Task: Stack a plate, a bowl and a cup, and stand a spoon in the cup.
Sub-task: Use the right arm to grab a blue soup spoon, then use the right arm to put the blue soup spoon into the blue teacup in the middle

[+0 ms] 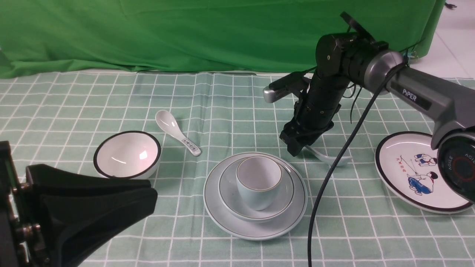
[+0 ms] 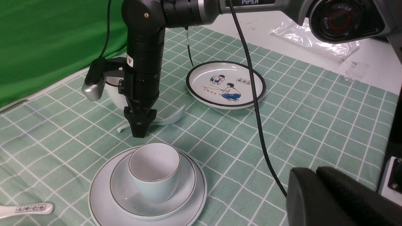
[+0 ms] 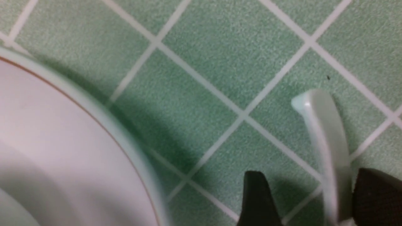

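Observation:
The pale blue-grey plate (image 1: 222,207) sits at the table's centre. The bowl (image 1: 228,194) rests in it and the cup (image 1: 258,181) stands upright in the bowl. The stack also shows in the left wrist view: plate (image 2: 97,201), bowl (image 2: 122,194), cup (image 2: 154,175). The plain white spoon (image 1: 330,158) lies on the cloth just right of the stack. My right gripper (image 1: 297,148) points down at the spoon's handle end. In the right wrist view it (image 3: 311,175) is open, with the handle (image 3: 323,125) between its fingers, close to one of them. My left gripper (image 1: 148,196) is shut and empty at the near left.
A white black-rimmed bowl (image 1: 127,155) and a patterned spoon (image 1: 178,133) lie to the left. A cartoon plate (image 1: 415,170) sits at the right. A white cup (image 2: 111,91) stands behind the right arm. A black cable (image 1: 334,167) hangs beside the stack.

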Controlling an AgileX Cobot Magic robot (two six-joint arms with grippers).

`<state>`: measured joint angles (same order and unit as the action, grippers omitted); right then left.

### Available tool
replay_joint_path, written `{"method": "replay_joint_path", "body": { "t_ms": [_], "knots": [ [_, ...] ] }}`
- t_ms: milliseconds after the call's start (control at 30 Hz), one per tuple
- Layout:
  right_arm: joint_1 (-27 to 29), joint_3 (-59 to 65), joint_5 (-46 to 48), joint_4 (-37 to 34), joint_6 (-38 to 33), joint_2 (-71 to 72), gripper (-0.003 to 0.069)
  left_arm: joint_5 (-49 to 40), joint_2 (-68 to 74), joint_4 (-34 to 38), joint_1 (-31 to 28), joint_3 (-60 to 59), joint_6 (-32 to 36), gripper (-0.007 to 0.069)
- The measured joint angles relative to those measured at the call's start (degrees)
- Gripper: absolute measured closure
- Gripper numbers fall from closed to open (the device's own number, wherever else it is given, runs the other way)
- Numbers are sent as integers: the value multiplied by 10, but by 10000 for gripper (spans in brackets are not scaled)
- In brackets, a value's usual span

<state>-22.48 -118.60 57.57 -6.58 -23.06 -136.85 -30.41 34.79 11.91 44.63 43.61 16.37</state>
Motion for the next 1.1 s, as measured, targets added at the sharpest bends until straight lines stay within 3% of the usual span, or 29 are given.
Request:
{"method": "replay_joint_path", "body": {
  "t_ms": [200,267,300,400,633,833,967,1100],
  "knots": [
    [-1,0,1,2,0,-1,246,0,0,0,0,0,0,613],
    [-1,-1,8,2,0,-1,338,0,0,0,0,0,0,613],
    [-1,-1,8,2,0,-1,347,0,0,0,0,0,0,613],
    [-1,-3,33,2,0,-2,496,0,0,0,0,0,0,613],
    [-4,-3,67,5,3,8,494,0,0,0,0,0,0,613],
    [-18,15,70,6,28,105,494,0,0,0,0,0,4,613],
    [-31,90,68,5,33,212,494,0,0,0,0,0,6,613],
    [-43,231,-15,-7,45,328,494,0,0,0,0,0,6,613]
  ]
}}
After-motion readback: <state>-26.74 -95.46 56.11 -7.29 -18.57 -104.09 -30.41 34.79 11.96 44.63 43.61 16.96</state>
